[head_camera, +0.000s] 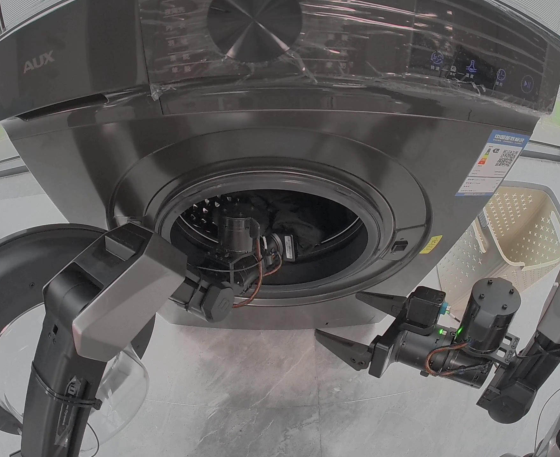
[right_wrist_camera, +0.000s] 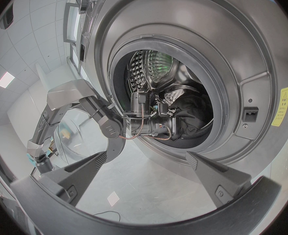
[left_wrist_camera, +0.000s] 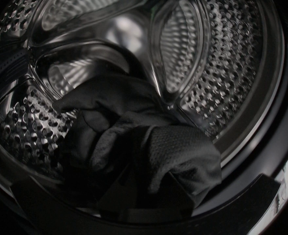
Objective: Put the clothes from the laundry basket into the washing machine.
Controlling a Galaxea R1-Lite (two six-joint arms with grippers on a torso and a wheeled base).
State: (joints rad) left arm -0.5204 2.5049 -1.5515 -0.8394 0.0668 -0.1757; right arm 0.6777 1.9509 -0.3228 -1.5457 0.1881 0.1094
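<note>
The washing machine (head_camera: 280, 134) stands with its round door (head_camera: 7, 299) swung wide on the robot's left, so the drum (left_wrist_camera: 229, 66) is open to the front. The left arm goes in through the opening, and the left gripper (head_camera: 289, 247) sits low inside the drum, right up against a heap of dark clothes (left_wrist_camera: 144, 131). The clothes lie on the bottom of the drum, bunched and folded over, with one textured fold lying nearest the door seal. That fold lies over the gripper's end, and the left gripper is closing and almost shut.

The right gripper (head_camera: 337, 313) hangs outside the machine, below the door opening and a little to the robot's right, over the pale stone floor (head_camera: 261, 376). Its fingers (right_wrist_camera: 212, 177) are spread wide apart with nothing between them, and they point towards the machine's front.

The cream laundry basket (head_camera: 521, 223) stands on the floor at the machine's right side, just beside its front corner and behind the right arm
</note>
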